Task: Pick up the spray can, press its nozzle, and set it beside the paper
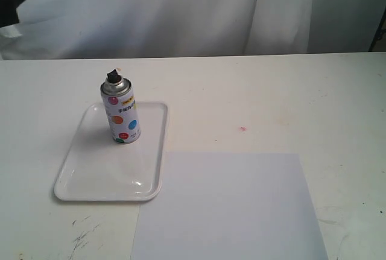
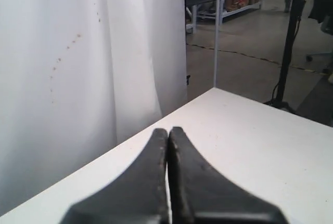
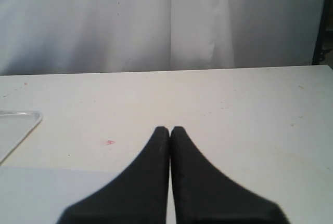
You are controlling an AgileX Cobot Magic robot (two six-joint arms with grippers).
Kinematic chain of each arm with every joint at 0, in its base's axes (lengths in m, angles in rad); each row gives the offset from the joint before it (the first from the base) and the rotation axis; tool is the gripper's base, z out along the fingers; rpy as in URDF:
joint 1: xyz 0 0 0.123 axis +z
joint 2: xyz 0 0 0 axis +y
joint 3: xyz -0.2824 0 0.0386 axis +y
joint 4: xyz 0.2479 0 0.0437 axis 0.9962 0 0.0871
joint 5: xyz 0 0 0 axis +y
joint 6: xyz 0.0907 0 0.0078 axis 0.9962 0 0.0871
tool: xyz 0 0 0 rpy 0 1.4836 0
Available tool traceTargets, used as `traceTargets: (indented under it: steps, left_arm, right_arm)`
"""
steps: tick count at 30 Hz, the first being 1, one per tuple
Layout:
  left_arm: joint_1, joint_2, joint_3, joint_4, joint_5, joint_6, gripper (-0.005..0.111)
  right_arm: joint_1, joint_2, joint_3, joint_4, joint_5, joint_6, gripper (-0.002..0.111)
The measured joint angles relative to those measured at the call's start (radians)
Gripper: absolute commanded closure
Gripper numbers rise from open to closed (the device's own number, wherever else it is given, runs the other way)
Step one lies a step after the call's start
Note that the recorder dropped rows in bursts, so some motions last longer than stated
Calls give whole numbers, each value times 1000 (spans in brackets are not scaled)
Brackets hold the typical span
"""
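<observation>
Metal-bodied and glossy, the spray can looks light, stiff and slippery, best gripped round its middle, while the left pincer and right pincer sit closed, empty.

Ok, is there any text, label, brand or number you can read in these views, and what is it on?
No text is legible in any view.
yellow label strip on the spray can: dark characters, too small and blurred to read.
paper: blank.
tray: no markings.
</observation>
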Motion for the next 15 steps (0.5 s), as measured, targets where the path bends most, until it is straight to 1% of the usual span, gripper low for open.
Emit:
traceTargets:
  steps: [2,5,11,15]
  left_arm:
    - [0,-51,0,62,13,-75,107]
    - [0,-127,36,88,61,-131,107]
    - [0,-281,211,106,276,-153,107]
    - [0,-367,300,110,345,-155,107]
  right_arm:
    - [0,0,0,0,0,0,108]
    - [0,0,0,0,0,0,108]
    - [0,0,0,0,0,0,108]
    - [0,0,0,0,0,0,108]
